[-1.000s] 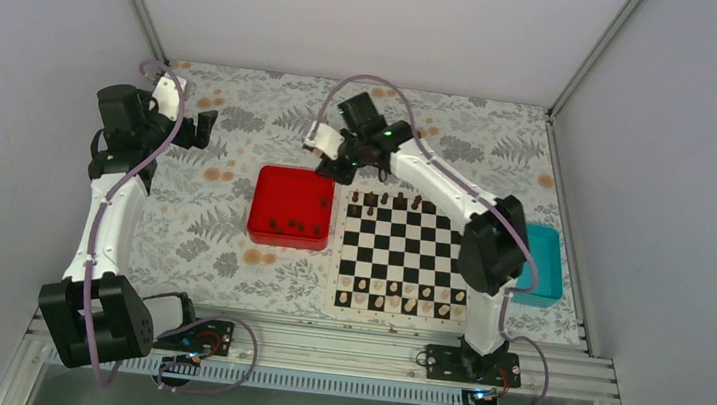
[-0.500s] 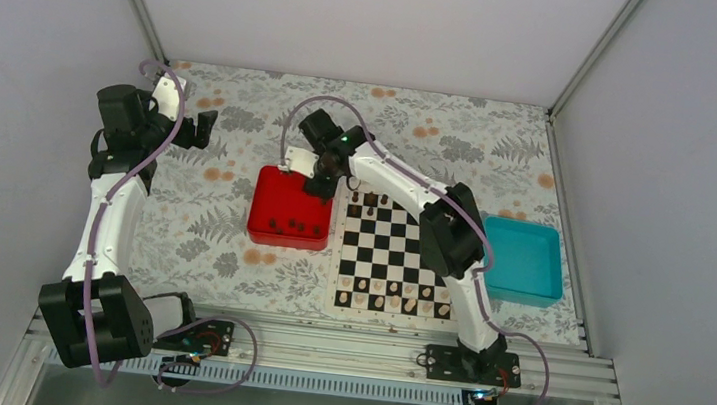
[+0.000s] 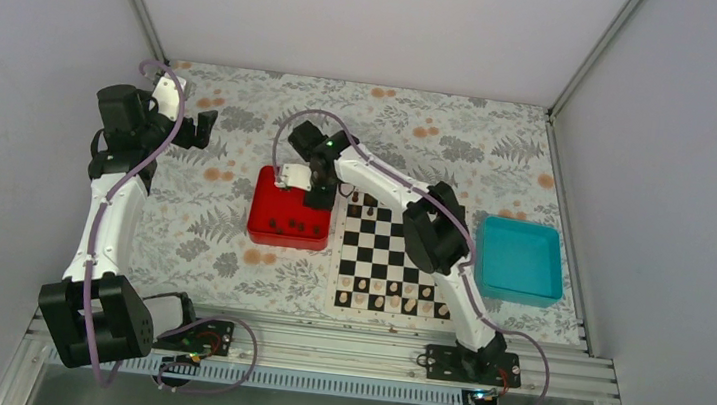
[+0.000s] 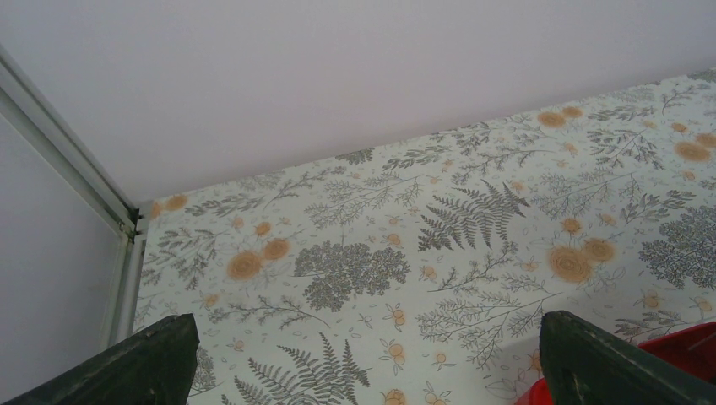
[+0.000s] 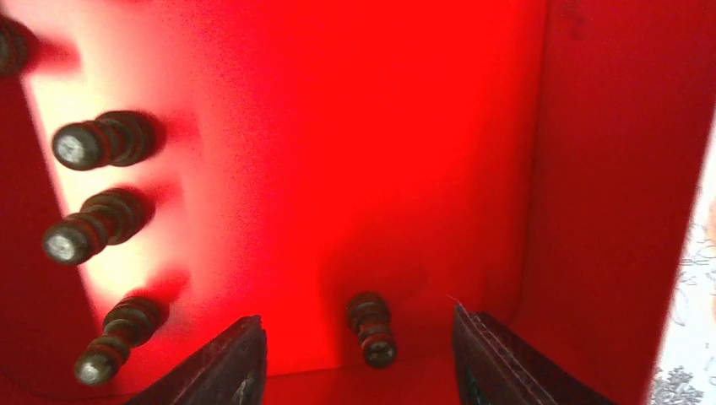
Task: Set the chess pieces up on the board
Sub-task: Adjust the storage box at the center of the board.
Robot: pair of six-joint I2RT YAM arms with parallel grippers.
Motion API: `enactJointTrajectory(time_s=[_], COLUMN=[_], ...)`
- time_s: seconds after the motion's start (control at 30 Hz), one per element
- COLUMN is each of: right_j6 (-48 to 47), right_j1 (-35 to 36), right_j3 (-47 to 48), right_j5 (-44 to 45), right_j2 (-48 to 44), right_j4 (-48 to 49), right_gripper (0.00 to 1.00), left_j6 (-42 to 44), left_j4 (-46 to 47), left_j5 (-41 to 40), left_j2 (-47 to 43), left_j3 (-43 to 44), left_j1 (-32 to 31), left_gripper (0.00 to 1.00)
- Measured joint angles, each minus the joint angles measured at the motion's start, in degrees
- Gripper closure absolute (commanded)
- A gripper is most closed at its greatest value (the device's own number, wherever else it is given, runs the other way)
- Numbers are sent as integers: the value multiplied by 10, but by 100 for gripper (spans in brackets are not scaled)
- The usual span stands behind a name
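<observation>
"Right gripper (image 5: 356, 325)?"

"Jaws parted, holding nothing. I have it low inside the red tray (image 5: 591, 169), one dark piece (image 5: 371, 327) between the jaws. Left gripper (image 3: 206, 128) gapes too, idle, upper left."

"Progress?"

"Pale pieces (image 3: 374, 303) line the board (image 3: 385, 246)'s bottom row. Many chess pieces (image 3: 372, 202) on its top row; several wait in the tray. No legible writing anywhere."

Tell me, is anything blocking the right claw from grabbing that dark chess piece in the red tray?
Nothing visible does. The right gripper hangs open over the red tray, and one dark chess piece sits in the gap between its fingers. The other pieces sit well off to one side.
</observation>
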Motion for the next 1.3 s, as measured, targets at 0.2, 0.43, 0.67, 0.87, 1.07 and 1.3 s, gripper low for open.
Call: enactJointTrajectory(time_s=[0.2,0.43,0.67,0.87,1.07,1.3], right_j6=[-2,-2,-2,-3,-2,-3], right_j1=[0,0,0,0,0,9], right_j3=[0,3,6,10,27,64], right_j5=[7,14,14,15,19,40], right_j2=[9,18,33,37,46,56], right_j4=[-12,-17,-24,-27,-32,-51], right_gripper=[42,44,46,50,47,46], left_j6=[0,0,0,0,0,0], left_j4=[0,0,0,0,0,0], left_j5=[0,0,0,1,2,4], left_j2=[0,0,0,0,0,0], left_j3=[0,0,0,0,0,0], left_j1=[0,1,3,4,4,7], left_gripper=[0,0,0,0,0,0])
